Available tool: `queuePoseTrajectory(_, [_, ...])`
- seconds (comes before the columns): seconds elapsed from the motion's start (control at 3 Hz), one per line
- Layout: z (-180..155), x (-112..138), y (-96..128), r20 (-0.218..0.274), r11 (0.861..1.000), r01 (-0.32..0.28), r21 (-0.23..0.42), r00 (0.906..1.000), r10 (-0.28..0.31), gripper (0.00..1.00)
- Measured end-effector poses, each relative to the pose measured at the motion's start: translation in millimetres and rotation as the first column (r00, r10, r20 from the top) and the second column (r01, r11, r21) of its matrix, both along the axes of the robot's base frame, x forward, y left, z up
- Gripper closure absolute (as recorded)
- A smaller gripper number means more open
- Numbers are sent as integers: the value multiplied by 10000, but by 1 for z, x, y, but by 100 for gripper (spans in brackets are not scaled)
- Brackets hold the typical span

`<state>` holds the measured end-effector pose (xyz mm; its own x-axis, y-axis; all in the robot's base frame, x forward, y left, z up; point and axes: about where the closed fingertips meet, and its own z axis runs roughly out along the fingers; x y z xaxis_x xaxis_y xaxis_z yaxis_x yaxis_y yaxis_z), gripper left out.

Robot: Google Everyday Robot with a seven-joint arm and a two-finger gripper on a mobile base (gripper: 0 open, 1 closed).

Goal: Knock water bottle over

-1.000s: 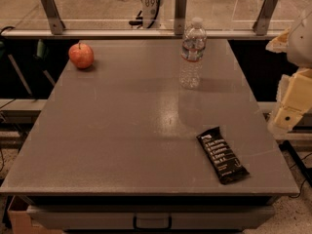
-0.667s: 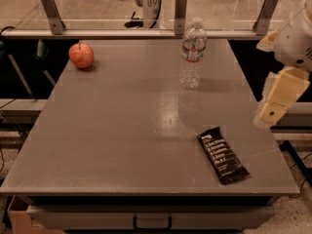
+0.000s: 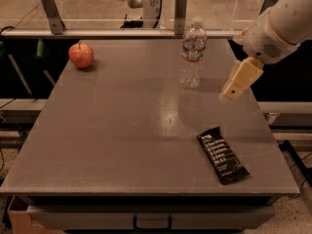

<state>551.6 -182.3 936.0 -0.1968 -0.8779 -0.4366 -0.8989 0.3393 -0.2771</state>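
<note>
- My gripper (image 3: 233, 90) hangs above the right side of the table (image 3: 117, 130), tilted so that its tan tip points down and to the left, toward the grey table top
- Whether my gripper is open or closed I cannot tell from this view
- My white arm (image 3: 285, 21) comes in from the upper right corner of the view, and the gripper sits at its lower end
- The water bottle (image 3: 192, 52) stands upright on the far part of the table, right of the middle; it is clear and ribbed, with a white cap and a white-and-red label band near the neck
- My gripper is to the right of the water bottle and a little nearer the camera, apart from it and not touching it
- A red apple (image 3: 81, 55) rests near the far left corner of the table, well apart from the water bottle
- A black snack bar (image 3: 223, 154) in its wrapper lies flat on the near right part of the table, set at a slant, nearer the camera than my gripper
- Along the table's far edge runs a metal rail (image 3: 97, 33) with upright posts
</note>
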Motion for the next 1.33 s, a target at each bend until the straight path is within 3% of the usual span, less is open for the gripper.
queuePoseTrajectory(0.33, [-14, 44, 10, 472, 9917, -54, 1285, 9989, -7, 0])
queuePoseTrajectory(0.67, [-32, 85, 29, 638, 9389, -592, 3391, 9972, 398, 0])
queuePoseTrajectory(1.0, [-37, 95, 47, 526, 8754, -997, 4729, 9950, 849, 0])
queuePoseTrajectory(1.33, [-35, 87, 75, 456, 8074, -1523, 5700, 9870, 1540, 0])
